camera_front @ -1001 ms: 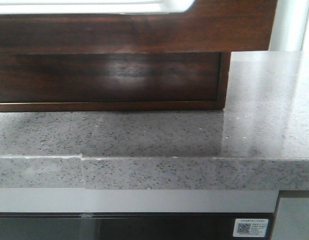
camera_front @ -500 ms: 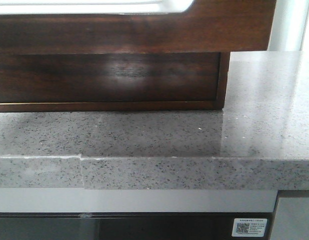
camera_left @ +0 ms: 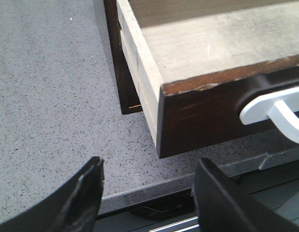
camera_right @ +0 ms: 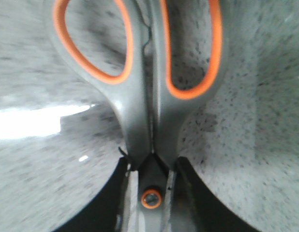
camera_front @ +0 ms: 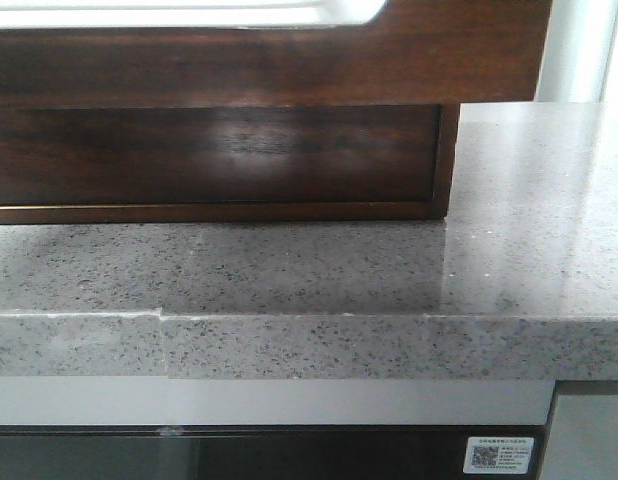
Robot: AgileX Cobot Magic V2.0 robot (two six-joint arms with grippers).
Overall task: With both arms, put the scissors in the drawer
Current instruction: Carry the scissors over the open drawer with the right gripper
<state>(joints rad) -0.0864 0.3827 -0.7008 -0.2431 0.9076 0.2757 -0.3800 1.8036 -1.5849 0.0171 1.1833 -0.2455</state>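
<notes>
The dark brown drawer is pulled out over the grey speckled counter; its front has a wide white handle along the top. In the left wrist view the drawer shows its pale inside and a white handle. My left gripper is open and empty, near the drawer's front corner above the counter edge. My right gripper is shut on the scissors, which have grey handles with orange-lined loops. It grips them at the pivot screw, above the counter. Neither gripper shows in the front view.
The dark cabinet body sits under the drawer on the counter. The counter's front edge has a seam at the left. Below it is a dark panel with a white sticker.
The front view has shifted very slightly; the cabinet edge and sticker sit a little further left. Nothing else has visibly changed.
</notes>
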